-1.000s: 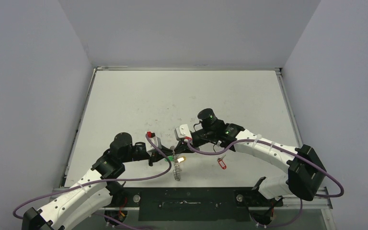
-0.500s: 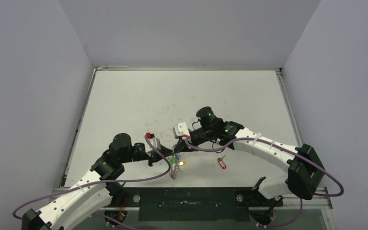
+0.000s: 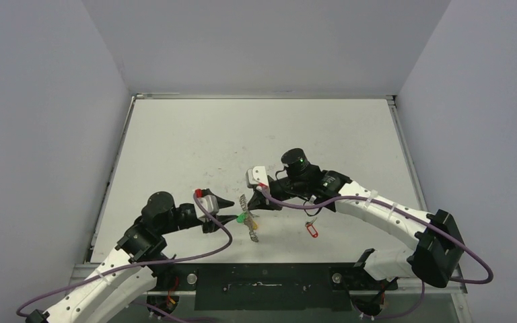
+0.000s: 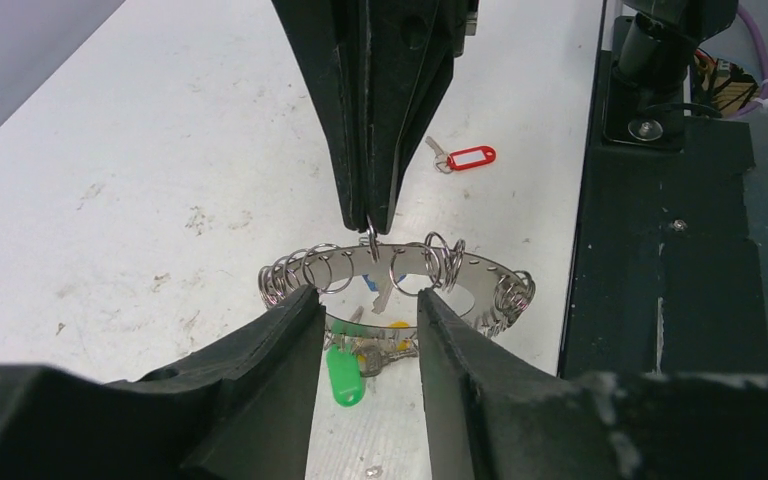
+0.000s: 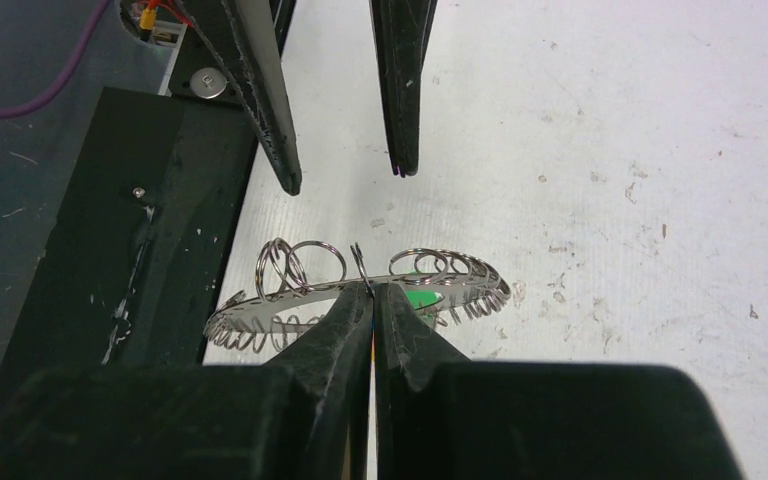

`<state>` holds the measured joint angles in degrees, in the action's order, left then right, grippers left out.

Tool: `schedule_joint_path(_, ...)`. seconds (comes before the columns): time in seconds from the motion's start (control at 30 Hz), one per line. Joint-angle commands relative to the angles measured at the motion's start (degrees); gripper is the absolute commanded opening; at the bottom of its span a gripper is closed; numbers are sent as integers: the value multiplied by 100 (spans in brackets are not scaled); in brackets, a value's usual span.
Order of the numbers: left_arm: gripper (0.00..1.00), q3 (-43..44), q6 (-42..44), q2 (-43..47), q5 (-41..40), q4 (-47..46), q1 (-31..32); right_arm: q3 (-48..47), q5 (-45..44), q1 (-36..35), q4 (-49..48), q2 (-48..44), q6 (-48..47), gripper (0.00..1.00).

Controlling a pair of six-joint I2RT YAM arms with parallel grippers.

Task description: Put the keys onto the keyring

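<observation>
R claw (image 4: pixel 371 222) is shut tight, pinching one wire loop (image 4: pixel 372 238) on the far rim of the ring (image 4: pixel 480 272). It holds the ring up off the bench (image 4: pixel 140 150), approx level w/ a slight tilt, mid-frame in the L wrist view. L claw (image 4: pixel 368 298) is part open w/ nothing in it. In that view its tips stand either side of the ring's near rim, but the R wrist view shows them at upper middle of frame, apart from the ring, not touching. Under the ring hang a green tag (image 4: pixel 343 375) and a yellow tag (image 4: pixel 398 325). What looks like the blue key (image 4: pixel 384 295) dangles from a loop btwn the L tips, silver blade w/ a speck of blue beside it; too small to be sure. Red key (image 4: pixel 465 157) lies flat on the bench, upper right of centre in the L wrist view, well apart from the ring and not yet on it. Step in hand, I'd say: R steadies the ring, three keys prob done, red key to go. Next move prob needs the free L claw to reach past the ring for the red key, or take the ring so R can fetch it. Either way that means a fine pinch on a flat thing, leaving its hole end clear for threading, w/ the ring kept from swinging on that one thin loop.
</observation>
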<state>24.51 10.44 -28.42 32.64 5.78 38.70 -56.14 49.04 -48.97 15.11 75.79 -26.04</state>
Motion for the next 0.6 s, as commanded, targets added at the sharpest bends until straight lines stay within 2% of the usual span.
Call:
schedule_joint_path(0.0, 36, 389, 47, -160, -231, -14, 14, -233, -11, 50, -269, -258, 93, 0)
schedule_joint_path(0.33, 36, 801, -123, -1027, 73, -724, 23, -402, -350, 54, -101, -249, 232, 0)
schedule_joint_path(0.57, 26, 963, -73, -1514, 331, -811, 45, -503, -473, 54, 108, -258, 231, 0)
